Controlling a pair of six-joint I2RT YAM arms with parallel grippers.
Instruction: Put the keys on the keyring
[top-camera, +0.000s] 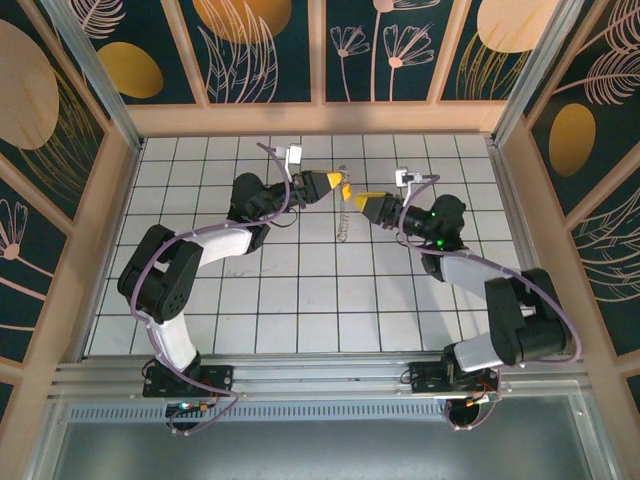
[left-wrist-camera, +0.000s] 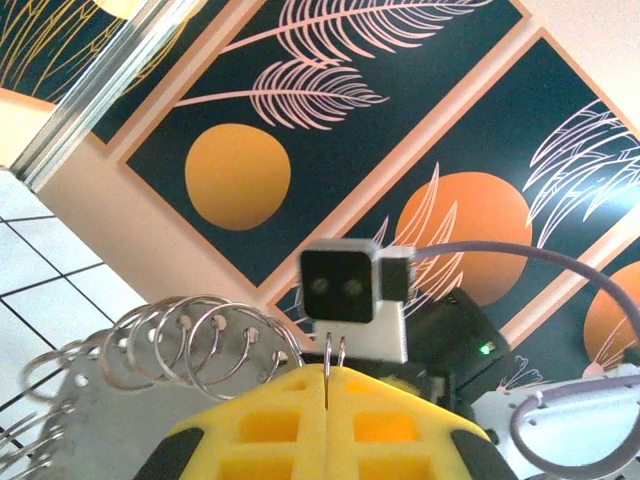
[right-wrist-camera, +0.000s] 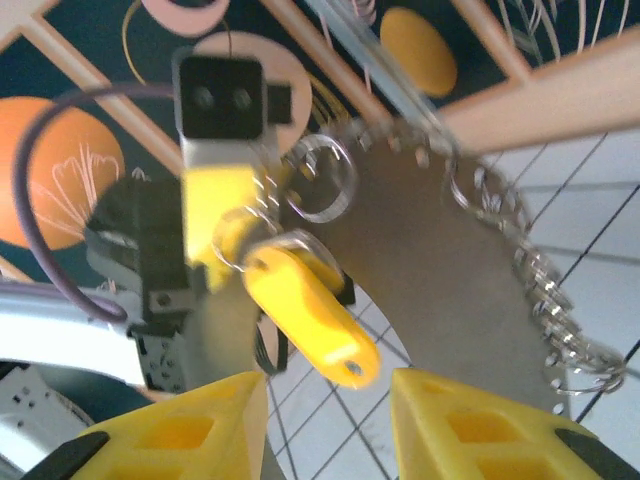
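Yellow plastic heads the key (right-wrist-camera: 305, 315), dangling at the keyring (right-wrist-camera: 535, 275) your left gripper (left-wrist-camera: 327, 385) pinches shut. Your right gripper (right-wrist-camera: 325, 400) gapes empty just short of it. Close off-centre and you could knock it swinging loose.

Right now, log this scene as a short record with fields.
left gripper: shut, pinching a thin wire of the keyring
right gripper: open, holding nothing
key: yellow head, hanging just ahead of the right gripper's open fingers, close to the left gripper's tips
keyring: held up between the two arms, with small rings strung along its rim
key on ring: cannot tell; the key's top end meets a small ring, but the join is blurred
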